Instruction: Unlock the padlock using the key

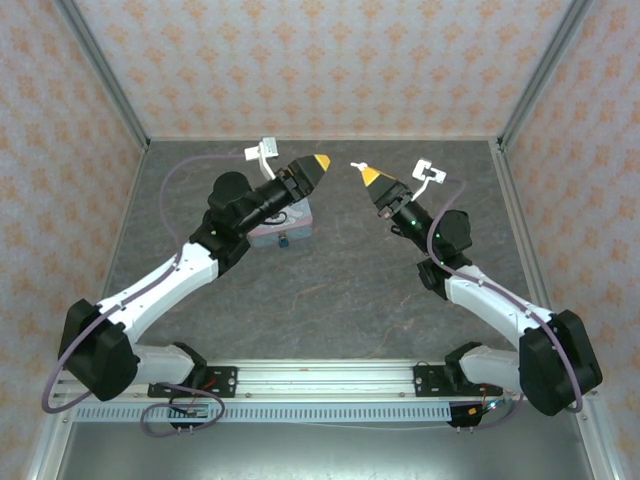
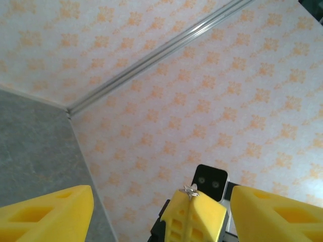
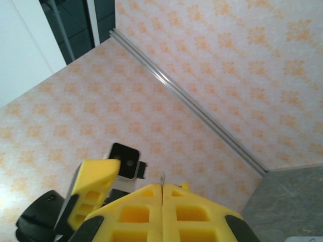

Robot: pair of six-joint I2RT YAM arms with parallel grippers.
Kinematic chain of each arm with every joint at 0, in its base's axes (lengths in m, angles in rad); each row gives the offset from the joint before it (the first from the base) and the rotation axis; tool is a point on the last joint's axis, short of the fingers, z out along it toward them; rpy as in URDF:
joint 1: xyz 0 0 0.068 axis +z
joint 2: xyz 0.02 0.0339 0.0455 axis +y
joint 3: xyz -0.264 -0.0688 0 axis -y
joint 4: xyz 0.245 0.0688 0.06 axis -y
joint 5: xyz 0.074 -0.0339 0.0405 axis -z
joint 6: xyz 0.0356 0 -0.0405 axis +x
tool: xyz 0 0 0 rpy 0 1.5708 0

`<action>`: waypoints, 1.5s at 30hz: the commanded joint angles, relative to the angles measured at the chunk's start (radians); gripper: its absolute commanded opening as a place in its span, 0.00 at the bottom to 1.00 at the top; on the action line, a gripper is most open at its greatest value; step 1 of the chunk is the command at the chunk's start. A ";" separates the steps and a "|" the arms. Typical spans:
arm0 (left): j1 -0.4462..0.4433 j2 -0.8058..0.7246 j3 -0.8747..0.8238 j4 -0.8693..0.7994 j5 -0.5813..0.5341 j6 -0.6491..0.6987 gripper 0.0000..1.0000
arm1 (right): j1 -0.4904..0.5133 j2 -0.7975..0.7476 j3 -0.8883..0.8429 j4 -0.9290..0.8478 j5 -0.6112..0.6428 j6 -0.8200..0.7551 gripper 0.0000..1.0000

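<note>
The tin (image 1: 296,218), centre left, is largely covered by the left arm; the padlock (image 1: 284,241) is seen at its lower edge, orientation not discernible; the key (image 1: 356,166) is pinched in the closed right gripper (image 1: 366,174), its long axis pointed upper left; the left gripper (image 1: 320,161) is spread wide.

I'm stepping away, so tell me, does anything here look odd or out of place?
Nothing is spilled or damaged. Oddly, both hands hang in the air facing each other: the right hand shut on a thin metal sliver, likely the key, the left hand open and empty, while the padlock sits by the tin below.
</note>
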 commanded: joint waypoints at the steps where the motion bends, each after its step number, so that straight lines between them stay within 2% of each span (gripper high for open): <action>1: -0.027 0.010 0.057 0.089 0.039 -0.088 0.71 | 0.024 0.014 0.017 0.080 0.037 0.043 0.00; 19: -0.057 0.098 0.101 0.109 0.053 -0.105 0.54 | 0.070 0.051 0.031 0.090 0.044 0.096 0.00; 24: -0.058 0.109 0.104 0.110 0.056 -0.105 0.40 | 0.072 0.065 0.035 0.092 0.035 0.108 0.00; 34: -0.057 0.116 0.106 0.098 0.054 -0.099 0.19 | 0.073 0.066 0.030 0.084 0.034 0.123 0.00; 41: -0.059 0.105 0.102 0.059 0.044 -0.061 0.00 | 0.074 0.054 0.013 0.067 0.037 0.112 0.00; 43: -0.058 0.092 0.106 0.011 0.035 -0.012 0.00 | 0.074 0.028 0.002 0.023 0.034 0.078 0.06; 45: -0.057 0.068 0.116 -0.071 0.023 0.075 0.00 | 0.073 -0.004 -0.008 -0.075 0.034 0.033 0.22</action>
